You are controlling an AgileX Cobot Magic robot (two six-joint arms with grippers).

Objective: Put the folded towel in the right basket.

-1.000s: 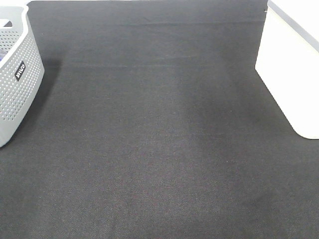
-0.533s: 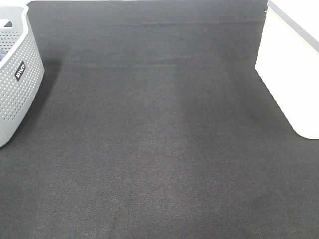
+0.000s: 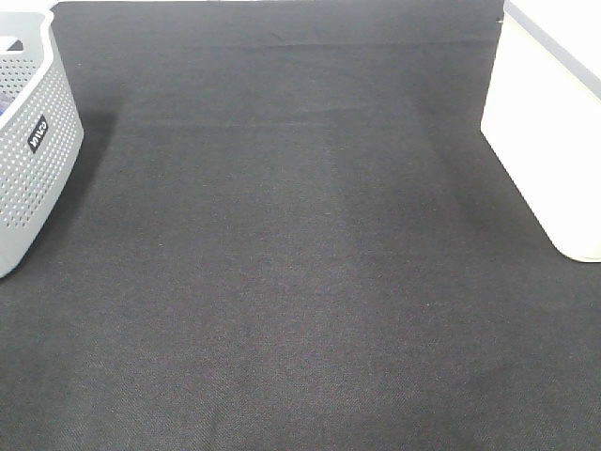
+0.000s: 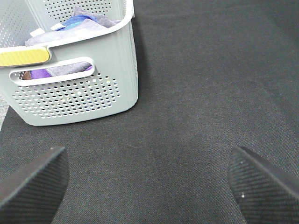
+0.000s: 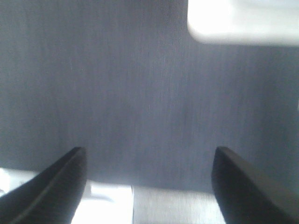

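The right basket (image 3: pixel 554 132) is white and smooth and stands at the right edge of the dark cloth; it also shows in the right wrist view (image 5: pixel 243 21). No folded towel lies on the cloth. My left gripper (image 4: pixel 149 179) is open and empty over the cloth, short of the grey perforated basket (image 4: pixel 74 84), which holds purple, blue and grey fabric (image 4: pixel 74 23). My right gripper (image 5: pixel 149 182) is open and empty over the cloth, short of the white basket. Neither gripper shows in the exterior high view.
The grey perforated basket (image 3: pixel 28 141) stands at the left edge of the dark cloth (image 3: pixel 291 254). In the right wrist view the cloth's edge and a pale surface (image 5: pixel 154 207) show between my fingers.
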